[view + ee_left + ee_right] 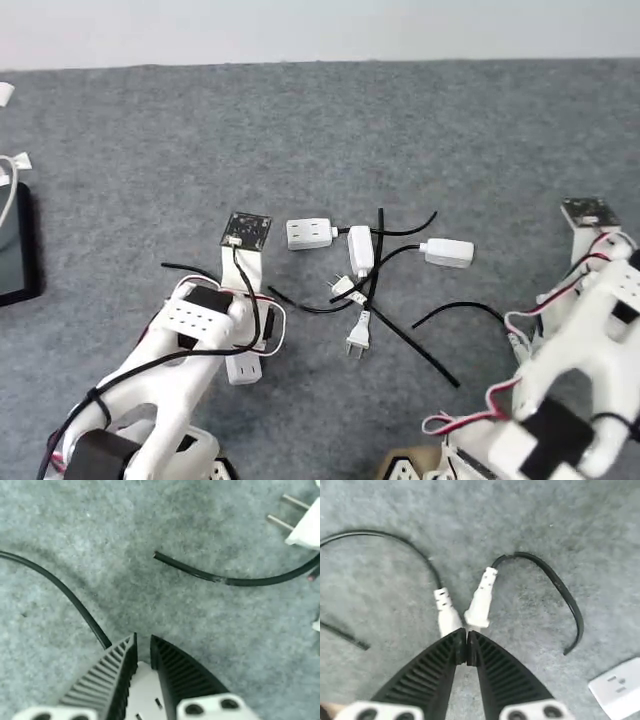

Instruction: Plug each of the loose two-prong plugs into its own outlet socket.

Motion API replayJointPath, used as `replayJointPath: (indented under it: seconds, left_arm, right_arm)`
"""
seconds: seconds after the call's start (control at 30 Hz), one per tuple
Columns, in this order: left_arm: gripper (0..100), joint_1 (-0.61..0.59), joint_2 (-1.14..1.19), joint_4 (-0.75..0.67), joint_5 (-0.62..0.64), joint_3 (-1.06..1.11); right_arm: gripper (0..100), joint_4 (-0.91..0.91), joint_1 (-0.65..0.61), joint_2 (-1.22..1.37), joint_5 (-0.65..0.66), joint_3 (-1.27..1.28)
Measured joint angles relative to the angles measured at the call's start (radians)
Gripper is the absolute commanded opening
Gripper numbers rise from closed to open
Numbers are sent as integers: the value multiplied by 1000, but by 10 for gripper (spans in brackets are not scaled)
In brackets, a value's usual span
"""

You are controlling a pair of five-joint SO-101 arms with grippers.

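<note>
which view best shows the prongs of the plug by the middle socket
Left wrist view: both prongs close up, body cropped. High view has the whole plug, small. Right wrist view faces other plugs.

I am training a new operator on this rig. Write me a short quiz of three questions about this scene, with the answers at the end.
1. True or false: in the right wrist view, the right gripper has its fingers spread wide apart.
2. In the left wrist view, how many metal prongs show on the loose plug? A: one. B: two. C: three.
3. Fill the gap: in the left wrist view, a white ____ shows between the left gripper's fingers.

Key: 1 false, the fingers meet at the tips. 2 B. 3 outlet socket.
</note>
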Motion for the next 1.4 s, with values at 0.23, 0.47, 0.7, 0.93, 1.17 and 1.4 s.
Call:
replayJointPath:
  seconds: [0.23, 0.47, 0.7, 0.93, 1.17, 1.4]
  left_arm:
    - [13, -3, -178, 74, -58, 2]
    - [15, -2, -646, 288, -158, 87]
    - [14, -9, -763, 296, -187, 287]
    - [14, 32, -695, 267, -180, 287]
    - [14, 25, -460, 138, -173, 253]
    - [13, -71, -204, 129, -169, 106]
  right_arm:
    - [9, -29, -6, -100, -5, 95]
    - [9, -158, -6, -100, 6, 255]
    - [9, -173, -8, -101, 12, 255]
    - [9, -173, -14, -101, 12, 255]
    - [9, -173, -15, -107, 15, 255]
    - [9, -170, -23, -107, 15, 255]
